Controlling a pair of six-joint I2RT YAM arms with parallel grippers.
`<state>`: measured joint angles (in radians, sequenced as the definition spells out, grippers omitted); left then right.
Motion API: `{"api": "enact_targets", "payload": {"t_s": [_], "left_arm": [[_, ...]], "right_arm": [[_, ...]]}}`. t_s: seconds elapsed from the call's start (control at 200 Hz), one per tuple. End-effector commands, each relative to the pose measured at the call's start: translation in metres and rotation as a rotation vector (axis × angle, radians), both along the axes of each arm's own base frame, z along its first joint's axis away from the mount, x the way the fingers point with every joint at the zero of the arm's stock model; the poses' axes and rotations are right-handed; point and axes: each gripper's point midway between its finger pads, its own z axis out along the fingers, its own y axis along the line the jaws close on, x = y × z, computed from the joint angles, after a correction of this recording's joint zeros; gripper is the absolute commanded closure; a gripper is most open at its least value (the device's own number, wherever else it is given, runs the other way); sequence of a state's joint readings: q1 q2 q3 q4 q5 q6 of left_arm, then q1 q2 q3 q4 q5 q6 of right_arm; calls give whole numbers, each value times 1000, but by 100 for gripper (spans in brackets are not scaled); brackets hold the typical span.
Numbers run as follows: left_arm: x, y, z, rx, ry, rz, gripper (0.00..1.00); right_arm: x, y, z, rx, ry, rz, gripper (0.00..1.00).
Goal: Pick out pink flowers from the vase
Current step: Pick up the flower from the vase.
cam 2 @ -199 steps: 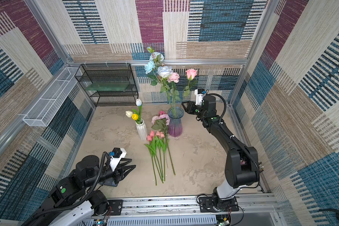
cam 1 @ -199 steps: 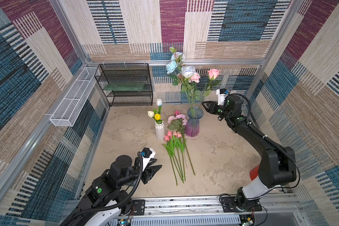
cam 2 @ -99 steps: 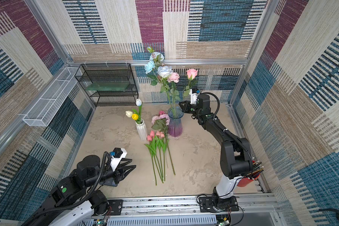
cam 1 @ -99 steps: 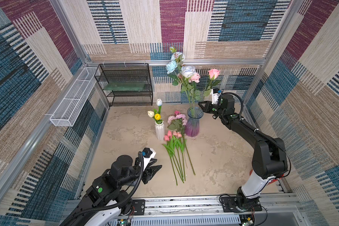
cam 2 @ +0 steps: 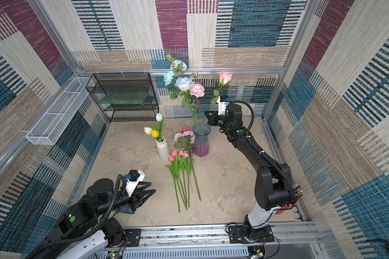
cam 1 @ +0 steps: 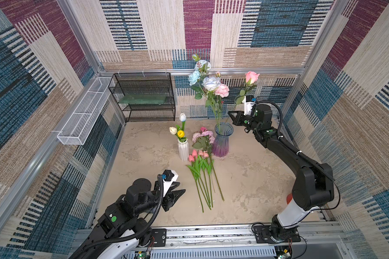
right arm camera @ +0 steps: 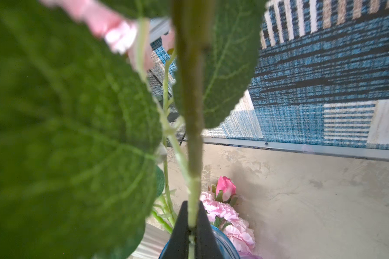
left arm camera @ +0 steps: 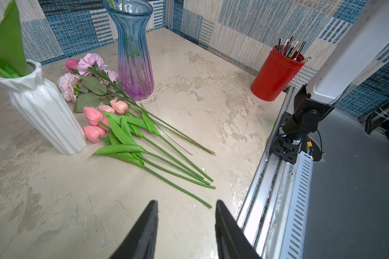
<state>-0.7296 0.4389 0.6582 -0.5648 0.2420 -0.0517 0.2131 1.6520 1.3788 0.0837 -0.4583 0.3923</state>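
Pink rose point(cam 1: 252, 77) leans from vase point(cam 1: 222, 143) toward 1 o'clock, stem pinched just above rim by right pincer point(right arm camera: 191, 207). Lift straight along stem, clear of blue roses point(cam 1: 194, 77). Left pincer point(left arm camera: 185, 205) spread, at 7 o'clock.

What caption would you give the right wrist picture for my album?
Right gripper shut on a rose stem by the vase, pink flowers lying on the table beyond.
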Motion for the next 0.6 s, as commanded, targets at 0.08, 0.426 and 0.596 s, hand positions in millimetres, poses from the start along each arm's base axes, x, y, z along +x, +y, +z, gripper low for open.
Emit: {"api": "enact_targets", "payload": {"t_s": [0.08, 0.426, 0.596], "left_arm": [[1, 0, 3, -6, -22, -2, 56], [1, 0, 3, -3, -21, -1, 56], [1, 0, 1, 4, -14, 1, 56]], "right_arm": [[-8, -16, 37, -16, -59, -84, 100], [-63, -37, 147, 17, -291, -142, 100], [-95, -44, 188, 46, -360, -152, 100]]}}
